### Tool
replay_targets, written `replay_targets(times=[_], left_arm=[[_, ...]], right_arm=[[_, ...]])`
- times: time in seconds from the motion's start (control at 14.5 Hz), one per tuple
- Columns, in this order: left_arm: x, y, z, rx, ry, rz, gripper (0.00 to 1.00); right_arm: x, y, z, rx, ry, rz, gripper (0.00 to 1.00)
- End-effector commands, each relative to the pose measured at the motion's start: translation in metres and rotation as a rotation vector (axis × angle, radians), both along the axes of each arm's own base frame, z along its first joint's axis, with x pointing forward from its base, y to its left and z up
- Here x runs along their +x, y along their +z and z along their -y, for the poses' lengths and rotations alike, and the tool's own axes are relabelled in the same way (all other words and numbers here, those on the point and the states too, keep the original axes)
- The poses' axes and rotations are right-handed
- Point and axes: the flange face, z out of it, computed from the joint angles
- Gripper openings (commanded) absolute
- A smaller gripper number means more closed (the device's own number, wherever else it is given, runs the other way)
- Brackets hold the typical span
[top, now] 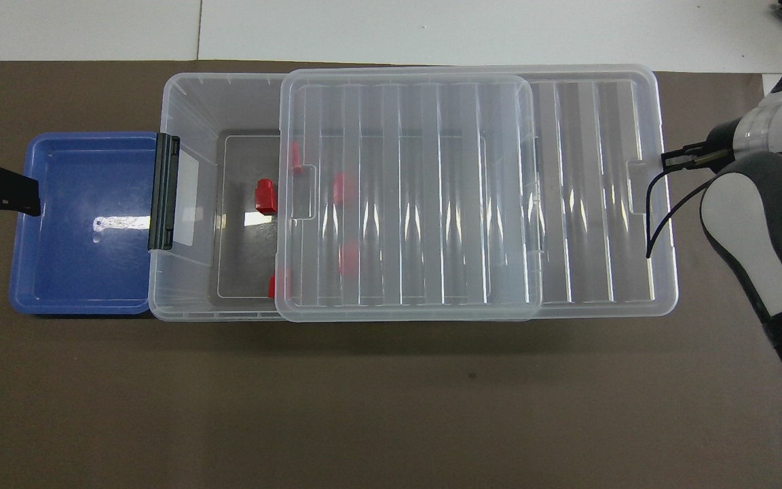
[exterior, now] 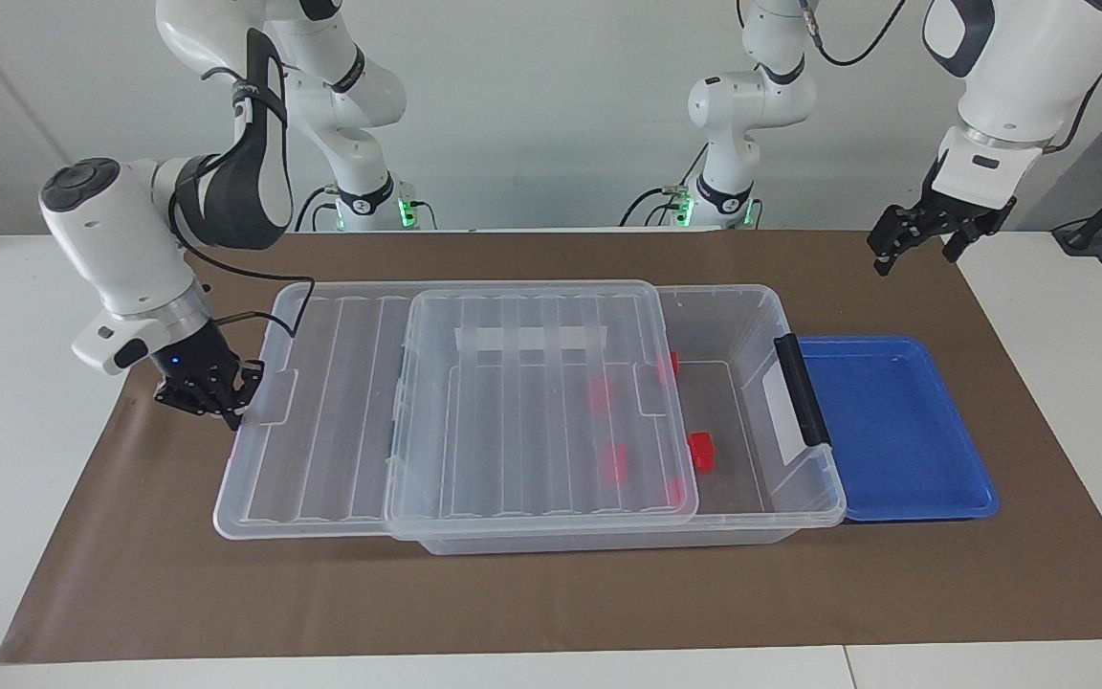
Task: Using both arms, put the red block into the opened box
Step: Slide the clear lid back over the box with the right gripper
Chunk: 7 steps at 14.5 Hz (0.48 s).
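Right claw (exterior: 226, 407), pressed together, touches lid (exterior: 436, 402) end; left claw (exterior: 916, 247), spread, hangs by blue tray's outer edge

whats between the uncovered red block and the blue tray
The box's end wall with its black clip handle stands between the red block and the blue tray; the overhead view shows it best.

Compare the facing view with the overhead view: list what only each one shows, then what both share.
Only the facing view: both arms down from their bases.
Only the overhead view: the box's floor from straight above.
Both: the lid covering most of the box, one uncovered red block, the blue tray, and the open left gripper.
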Motion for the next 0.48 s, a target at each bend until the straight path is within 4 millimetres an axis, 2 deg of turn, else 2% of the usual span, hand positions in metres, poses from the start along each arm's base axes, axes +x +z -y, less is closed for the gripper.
replay_targets(times=[0.0, 0.14, 0.41], left_arm=[[-0.005, 0.014, -0.004, -0.075, -0.032, 0.029, 1.0], [-0.008, 0.017, -0.006, -0.162, -0.01, 0.035, 1.0], [-0.01, 0.015, 0.002, -0.163, -0.022, 0.034, 1.0]], right_arm=[[0.002, -0.002, -0.035, 0.038, -0.028, 0.01, 0.0], [0.001, -0.002, -0.055, 0.05, -0.047, 0.009, 0.0], [-0.003, -0.001, -0.094, 0.065, -0.054, 0.001, 0.0]])
